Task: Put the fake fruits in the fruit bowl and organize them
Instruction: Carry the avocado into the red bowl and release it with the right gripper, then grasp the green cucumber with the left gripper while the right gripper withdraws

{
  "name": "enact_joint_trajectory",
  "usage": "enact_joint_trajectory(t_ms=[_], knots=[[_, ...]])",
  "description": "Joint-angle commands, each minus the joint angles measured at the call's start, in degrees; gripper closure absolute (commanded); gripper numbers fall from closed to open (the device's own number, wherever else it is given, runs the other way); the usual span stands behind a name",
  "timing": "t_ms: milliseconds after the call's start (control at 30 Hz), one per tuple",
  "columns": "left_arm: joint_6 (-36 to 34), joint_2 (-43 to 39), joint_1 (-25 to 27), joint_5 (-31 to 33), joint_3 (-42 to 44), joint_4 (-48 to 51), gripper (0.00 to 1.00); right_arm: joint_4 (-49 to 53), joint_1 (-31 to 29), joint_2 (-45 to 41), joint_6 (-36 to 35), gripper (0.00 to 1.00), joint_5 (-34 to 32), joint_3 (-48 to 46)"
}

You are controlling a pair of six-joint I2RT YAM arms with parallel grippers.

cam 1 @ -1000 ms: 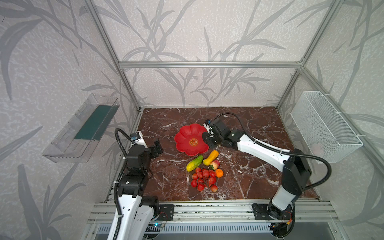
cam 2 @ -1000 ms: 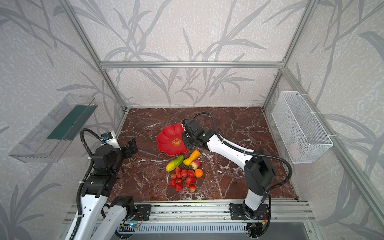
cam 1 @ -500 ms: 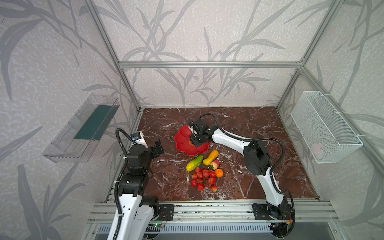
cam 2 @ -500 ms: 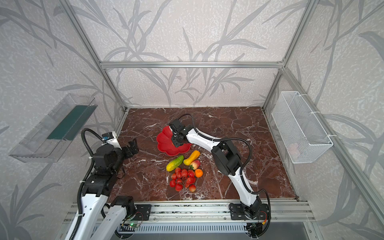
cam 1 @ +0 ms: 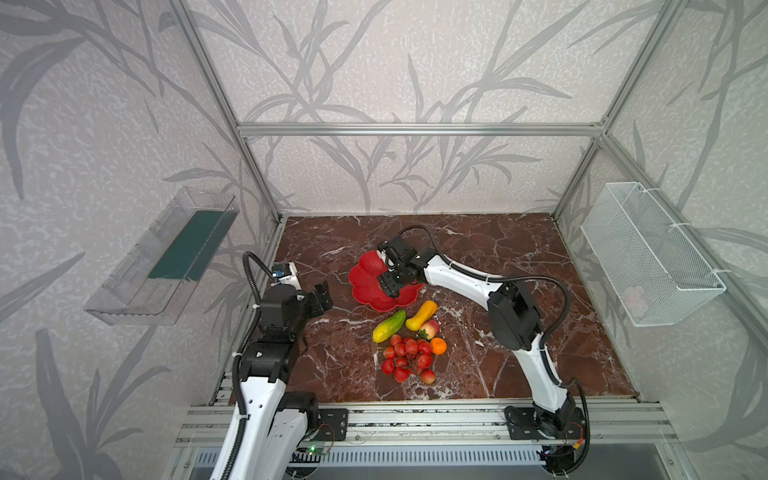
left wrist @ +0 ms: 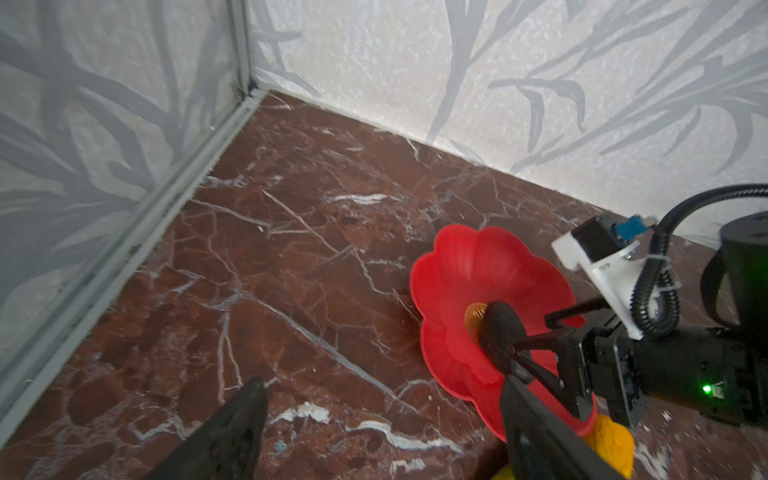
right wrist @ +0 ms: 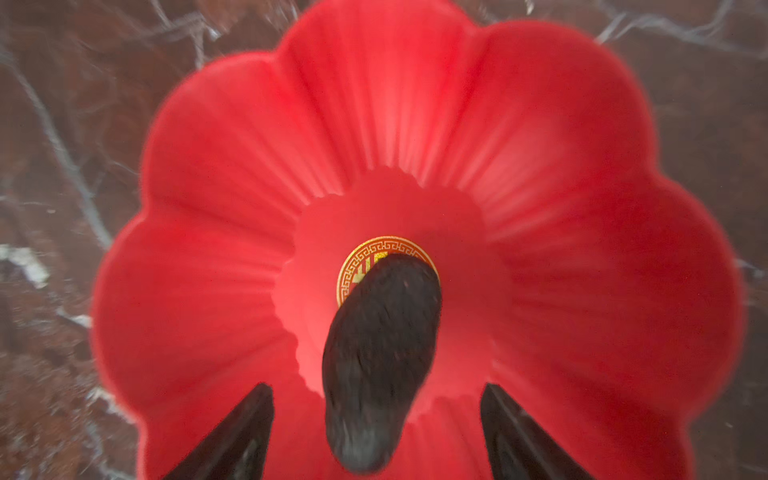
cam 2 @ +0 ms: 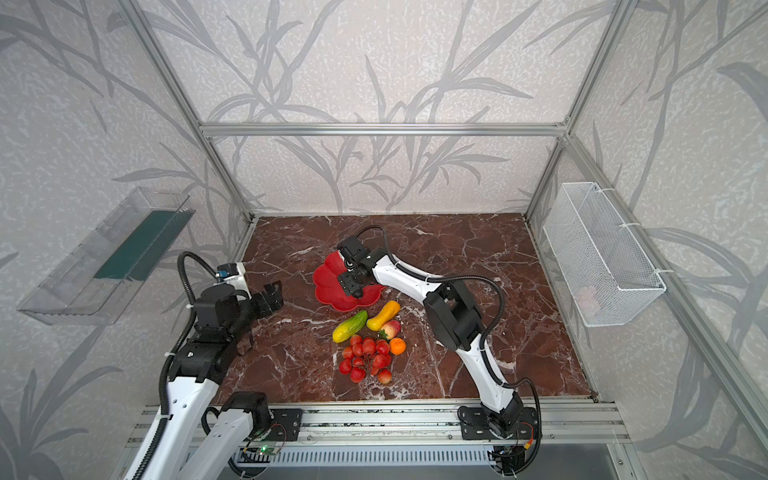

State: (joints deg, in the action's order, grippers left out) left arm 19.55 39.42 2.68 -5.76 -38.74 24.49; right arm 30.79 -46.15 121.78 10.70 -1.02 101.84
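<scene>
I hold the right gripper wide open, empty, over the bowl so the avocado sits centred.

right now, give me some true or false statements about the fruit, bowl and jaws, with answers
The avocado is inside the red bowl. True.
The right jaws are clamped on the avocado. False: they stand open on either side of it.
The orange sits on the table next to the apple. True.
The cucumber is in the bowl. False: the cucumber lies on the table, outside it.
The left jaws hold the berries. False: they are open and empty; the berries lie on the table.
</scene>
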Motion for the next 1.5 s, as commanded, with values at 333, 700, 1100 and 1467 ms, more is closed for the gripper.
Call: enact_joint_trajectory(t_ms=[333, 700, 1100, 1467], knots=[[2.87, 12.38, 27.11, 3.27, -3.95, 11.66, 0.26, -20.90, 7.56, -47.55, 7.95, 0.01, 0.77, -44.09], [1.93, 27.97, 38.19, 9.23, -5.29, 7.04, 0.25, -15.92, 12.42, -59.36, 10.55, 0.01, 1.08, -55.40], [-0.09, 39.74, 38.37, 9.60, -7.83, 2.11, 0.20, -14.14, 13.83, -63.79, 9.72, 0.01, 0.60, -57.25], [-0.35, 49.89, 38.37, 9.12, -12.78, 3.00, 0.28, -13.60, 14.17, -64.91, 9.17, 0.01, 0.77, -57.83]])
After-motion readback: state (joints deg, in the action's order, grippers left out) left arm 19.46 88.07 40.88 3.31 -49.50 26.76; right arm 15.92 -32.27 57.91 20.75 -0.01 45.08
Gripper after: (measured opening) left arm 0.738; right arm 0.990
